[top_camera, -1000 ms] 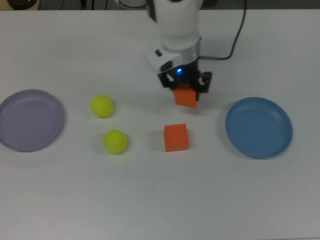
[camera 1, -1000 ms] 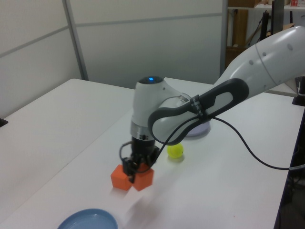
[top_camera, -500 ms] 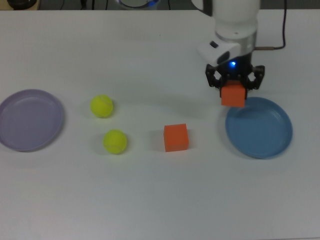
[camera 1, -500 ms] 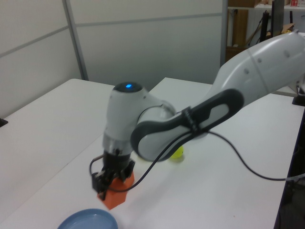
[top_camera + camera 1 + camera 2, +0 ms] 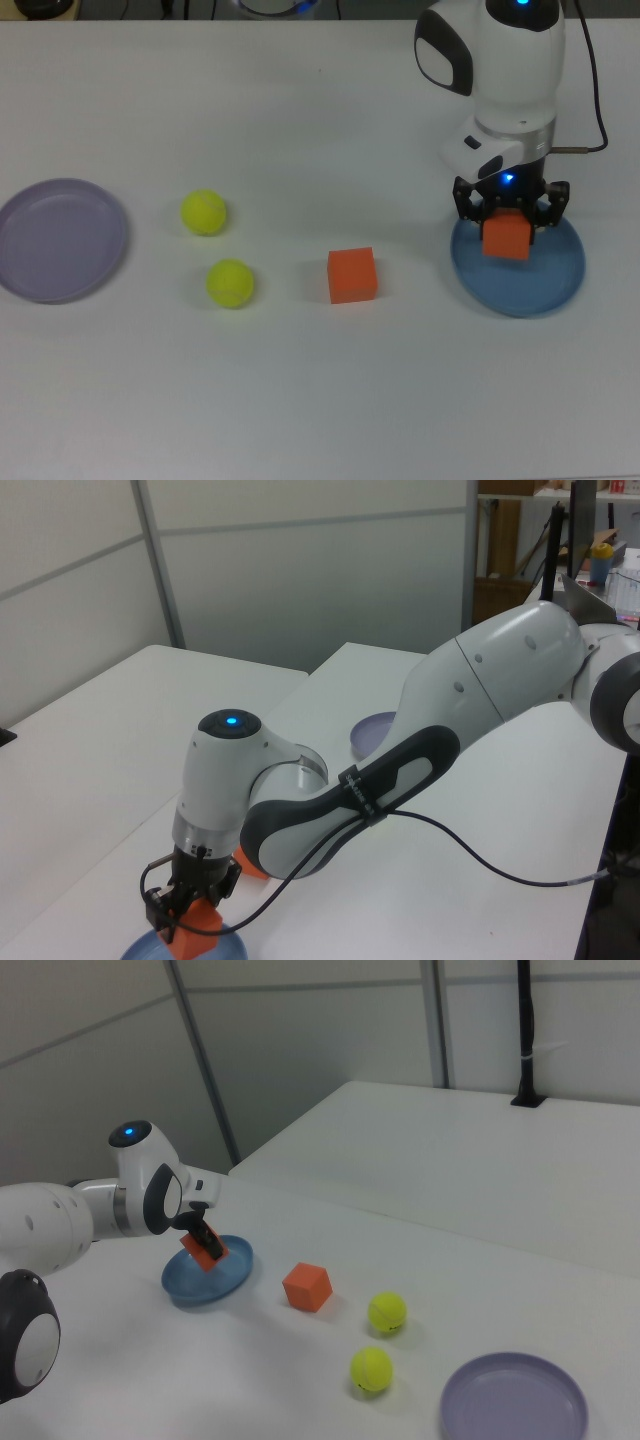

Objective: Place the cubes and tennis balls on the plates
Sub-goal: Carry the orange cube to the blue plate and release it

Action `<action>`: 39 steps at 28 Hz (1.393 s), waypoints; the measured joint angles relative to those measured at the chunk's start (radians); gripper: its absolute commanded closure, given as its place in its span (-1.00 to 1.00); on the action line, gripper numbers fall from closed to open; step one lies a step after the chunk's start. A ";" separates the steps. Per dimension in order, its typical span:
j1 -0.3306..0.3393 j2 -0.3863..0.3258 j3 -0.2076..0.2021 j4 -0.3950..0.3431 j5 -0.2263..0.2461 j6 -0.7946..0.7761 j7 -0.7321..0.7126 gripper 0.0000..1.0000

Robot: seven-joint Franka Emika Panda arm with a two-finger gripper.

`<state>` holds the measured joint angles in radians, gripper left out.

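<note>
Open table around the arm; few obstacles

In the top view the tool (image 5: 508,212) and its cube (image 5: 506,237) occupy the blue plate (image 5: 540,290) from 12 o'clock. The second cube (image 5: 352,275) stands at the plate's 9 o'clock with a bare lane between. Two balls (image 5: 204,212) (image 5: 230,283) block the way to the lavender plate (image 5: 60,240). The table (image 5: 320,400) toward 6 o'clock is free.

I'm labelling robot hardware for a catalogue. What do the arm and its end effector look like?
A glossy white, rounded arm with dark grey joint bands, a lit blue light on the wrist, and a thin black cable trailing off it. The small black two-finger end effector carries its own blue light.
</note>
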<state>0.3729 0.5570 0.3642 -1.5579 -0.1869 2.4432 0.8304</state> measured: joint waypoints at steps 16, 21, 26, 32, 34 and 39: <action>0.032 0.029 -0.002 0.002 -0.001 0.020 0.033 -1.00; 0.032 0.043 -0.002 0.003 -0.015 0.054 0.047 -1.00; 0.032 0.044 -0.002 0.007 -0.016 0.054 0.054 -1.00; 0.030 0.041 -0.004 0.030 -0.021 0.055 0.054 -1.00; 0.021 0.029 -0.006 0.039 -0.030 0.055 0.051 -1.00; -0.026 -0.010 -0.008 0.041 -0.033 0.028 -0.045 -1.00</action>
<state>0.3468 0.5472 0.3558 -1.5173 -0.2196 2.4708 0.7850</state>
